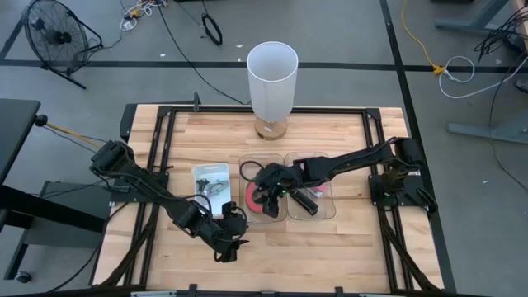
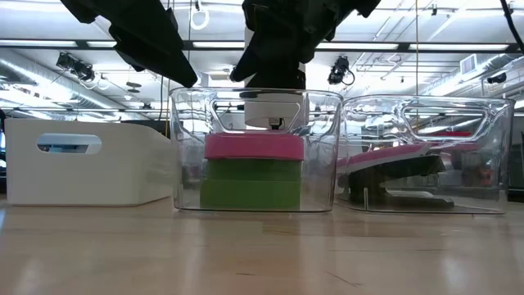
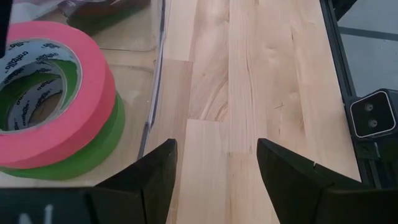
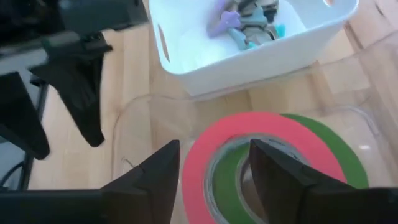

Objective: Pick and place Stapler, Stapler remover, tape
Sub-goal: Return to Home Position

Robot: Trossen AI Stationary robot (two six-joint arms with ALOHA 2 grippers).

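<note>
The right claw (image 1: pixel 266 196) hangs over the left transparent bin (image 2: pixel 184 147) in the middle of the high view, its arm reaching in from the right edge of the bench (image 1: pixel 330 247). Its two dark fingers (image 4: pixel 163 177) stand moderately apart with nothing between them. Through the gap the right wrist view looks down on the pink tape (image 2: pixel 254 147), which lies flat on top of the green tape (image 2: pixel 250 184) inside that bin. In the low view the claw's lower end is above the bin's rim, clear of the pink roll. The left claw (image 1: pixel 231 247) sits at the lower centre-left of the high view, in front of the bins and apart from them. Its fingers (image 3: pixel 163 171) are spread wide and empty over bare wood, with the tape stack showing through the clear wall at the left of its wrist view. The white bin (image 2: pixel 123 176) stands just left of the tape bin in the low view. Purple and teal staple removers (image 4: pixel 239 22) lie in it. The right transparent bin (image 2: pixel 491 123) stands on the other side of the tape bin and holds the staplers (image 2: pixel 409 160), a pink one resting over a black one. A tall white cylinder (image 1: pixel 272 74) stands at the bench's upper edge in the high view.
</note>
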